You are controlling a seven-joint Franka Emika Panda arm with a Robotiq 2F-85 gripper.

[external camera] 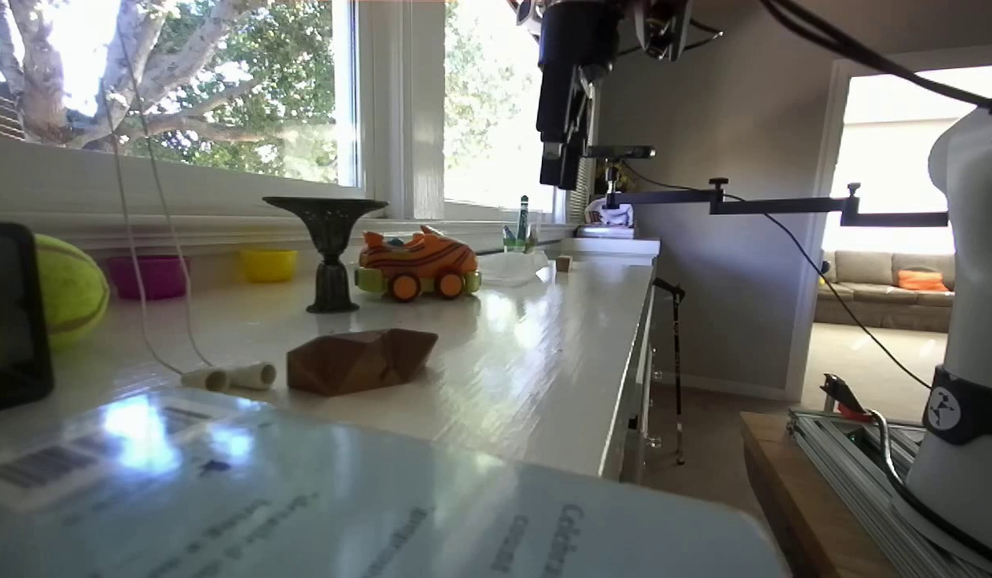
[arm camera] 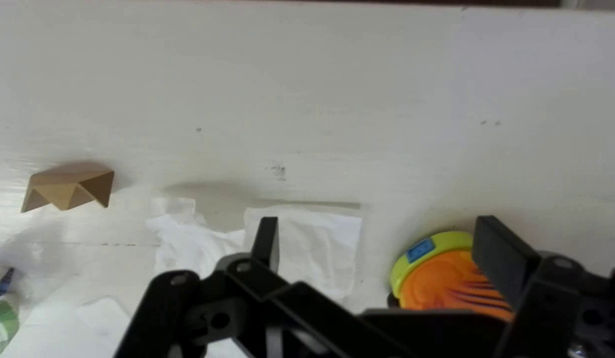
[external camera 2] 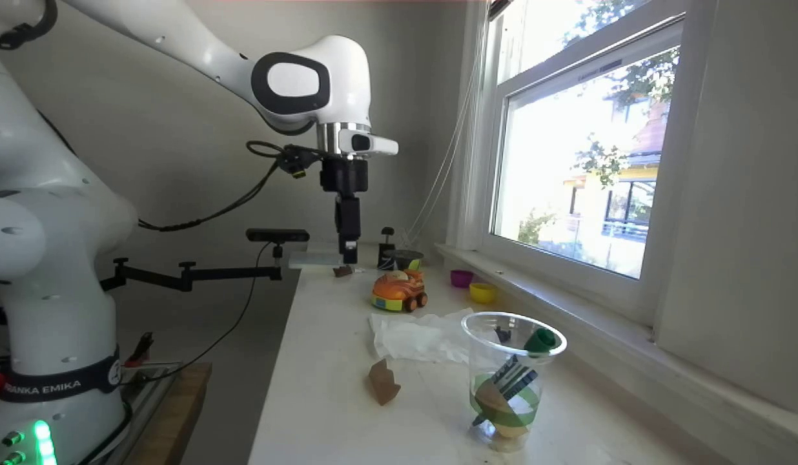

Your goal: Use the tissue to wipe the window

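claw (arm camera: 376, 231) agape, tissue (arm camera: 307, 241) below

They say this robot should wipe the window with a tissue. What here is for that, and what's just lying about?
For the job:
white tissue
window
claw, open and holding nothing

Just lying about:
orange toy truck
clear plastic cup
purple bowl
yellow bowl
yellow-green ball
dark flared stand
brown faceted piece

White counter (external camera 2: 334, 394) with crumpled tissue (external camera 2: 419, 337), orange toy truck (external camera 2: 399, 289), clear cup (external camera 2: 481, 359), 2 bowls (external camera 2: 483, 294)
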